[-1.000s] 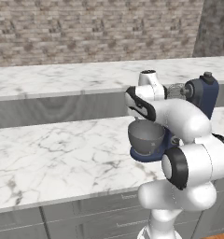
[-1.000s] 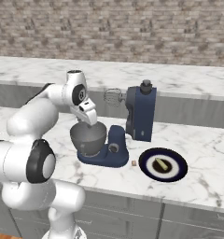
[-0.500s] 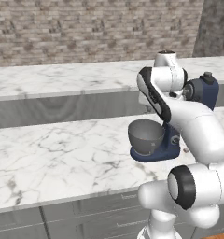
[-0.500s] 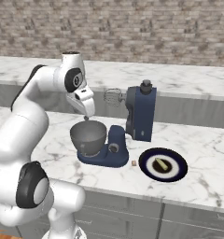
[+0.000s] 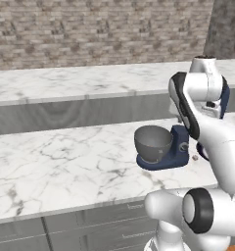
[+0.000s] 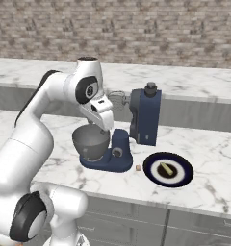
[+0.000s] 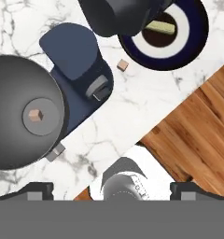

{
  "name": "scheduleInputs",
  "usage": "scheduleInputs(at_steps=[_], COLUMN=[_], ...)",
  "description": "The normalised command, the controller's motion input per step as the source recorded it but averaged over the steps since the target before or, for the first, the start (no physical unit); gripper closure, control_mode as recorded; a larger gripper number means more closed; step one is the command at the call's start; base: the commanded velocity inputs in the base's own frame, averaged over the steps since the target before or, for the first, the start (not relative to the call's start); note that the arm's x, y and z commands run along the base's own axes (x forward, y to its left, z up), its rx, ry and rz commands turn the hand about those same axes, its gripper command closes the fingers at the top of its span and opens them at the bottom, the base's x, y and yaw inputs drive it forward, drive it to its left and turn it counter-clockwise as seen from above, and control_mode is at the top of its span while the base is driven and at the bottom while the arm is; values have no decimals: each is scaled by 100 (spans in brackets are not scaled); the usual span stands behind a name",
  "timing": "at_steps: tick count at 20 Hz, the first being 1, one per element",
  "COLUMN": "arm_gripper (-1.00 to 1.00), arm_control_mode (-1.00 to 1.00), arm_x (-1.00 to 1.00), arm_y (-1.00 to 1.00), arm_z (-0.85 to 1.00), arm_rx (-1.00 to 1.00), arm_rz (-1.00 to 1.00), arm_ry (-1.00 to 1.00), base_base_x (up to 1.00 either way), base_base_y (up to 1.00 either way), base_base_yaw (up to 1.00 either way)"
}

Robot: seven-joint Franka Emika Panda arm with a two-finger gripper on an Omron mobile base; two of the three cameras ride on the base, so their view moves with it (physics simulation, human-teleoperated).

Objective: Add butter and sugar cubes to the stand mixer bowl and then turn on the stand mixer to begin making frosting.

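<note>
The claw (image 7: 109, 191) hangs empty with its fingers spread wide, high above the marble counter (image 7: 146, 93). Below it, the stand mixer bowl (image 7: 25, 112) holds one sugar cube (image 7: 35, 115). Another sugar cube (image 7: 122, 65) lies beyond, between the stand mixer (image 7: 81, 65) and the butter plate (image 7: 188, 37).

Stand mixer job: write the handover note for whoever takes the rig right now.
End effector: open, empty, high above the counter.
Stand mixer bowl: on the stand mixer base, one sugar cube inside.
Second sugar cube: on the counter between the mixer base and the plate.
Butter: on the plate.
Done: one cube in.
Left: the other cube, the butter, then switch the mixer on.
</note>
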Motion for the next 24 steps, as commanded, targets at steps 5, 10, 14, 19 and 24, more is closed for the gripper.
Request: scheduleInputs(at_steps=[5,10,14,19,24], arm_gripper=[-100,-100,-100,-100,-100], arm_control_mode=[-100,-100,-100,-100,-100], arm_x=[-14,-11,-7,-6,-2], arm_y=[-81,-95,-87,-73,-61], arm_z=[-1,-2,-10,-26,-36], arm_rx=[0,2,6,10,11], arm_rz=[0,4,12,21,22], arm_ry=[0,-2,-7,-15,-18], base_base_x=[0,0,0,0,0], base_base_y=[0,0,0,0,0], base_base_yaw=[0,0,0,0,0])
